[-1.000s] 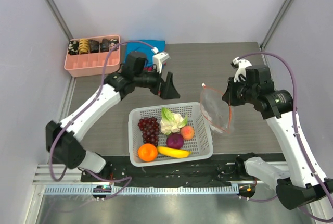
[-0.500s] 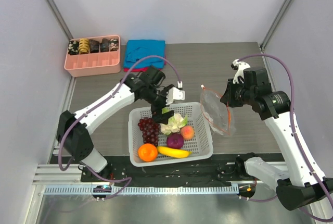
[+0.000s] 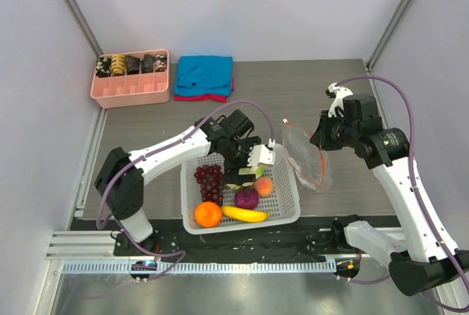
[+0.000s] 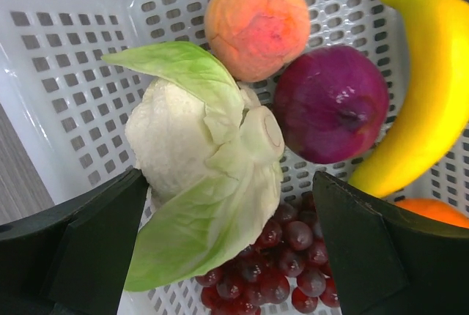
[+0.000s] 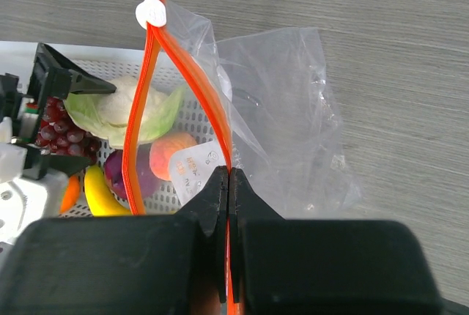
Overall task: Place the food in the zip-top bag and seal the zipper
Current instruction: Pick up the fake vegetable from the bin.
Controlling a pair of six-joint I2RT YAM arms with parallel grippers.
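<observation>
The food lies in a white mesh basket (image 3: 289, 209): cauliflower (image 3: 240, 176), grapes (image 3: 209, 182), peach (image 3: 264, 185), purple onion (image 3: 247, 198), orange (image 3: 208, 214) and banana (image 3: 245, 214). My left gripper (image 3: 245, 172) is low in the basket and open. In the left wrist view (image 4: 231, 249) its jaws stand either side of the cauliflower (image 4: 190, 146), above the grapes (image 4: 286, 264). My right gripper (image 5: 229, 183) is shut on the orange-red zipper (image 5: 139, 132). It holds the clear zip-top bag (image 3: 304, 155) up, mouth open, just right of the basket.
A pink tray (image 3: 132, 94) with dark items stands at the back left. A blue cloth (image 3: 205, 75) lies beside it. The basket sits near the table's front edge, between the two arm bases.
My left arm has swung from near the blue cloth forward and down into the basket, ending over the cauliflower. My right gripper and the bag have barely moved.
</observation>
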